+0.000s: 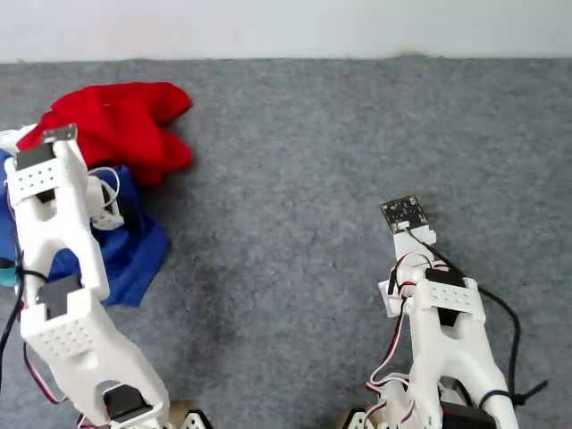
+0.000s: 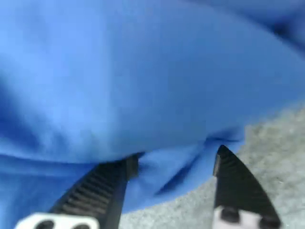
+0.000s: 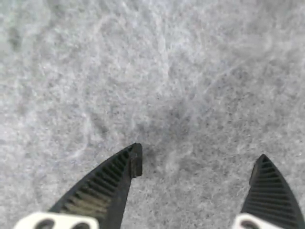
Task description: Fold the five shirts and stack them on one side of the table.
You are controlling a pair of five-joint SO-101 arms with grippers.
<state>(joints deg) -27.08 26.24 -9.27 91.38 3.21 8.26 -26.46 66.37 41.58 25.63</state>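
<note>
Grey felt is covering the counter (image 1: 340,161) from the pale wall at the far edge down to the arm bases. The shirts are lying bunched in a heap at its left side: a red shirt (image 1: 121,125) is sitting crumpled toward the far edge, touching a blue shirt (image 1: 134,255) that is spreading out nearer the bases. The left arm is standing over this heap, and the left claw (image 2: 176,157) is hanging partly open just above the blue shirt, with a fold of the cloth's edge lying between its parted jaws where fabric is meeting felt. The right claw (image 3: 199,152) is gaping open too, resting at bare felt well apart from the clothes. Nothing is looking folded or stacked yet, so the job seems to be sitting at its opening step: picking one shirt out of the heap. The next move is probably calling for the left claw to close on that blue edge and draw the shirt out onto the open middle, with the right claw coming across for a second corner. Pinching several layers, or dragging the red shirt along, is the likely hazard.
</note>
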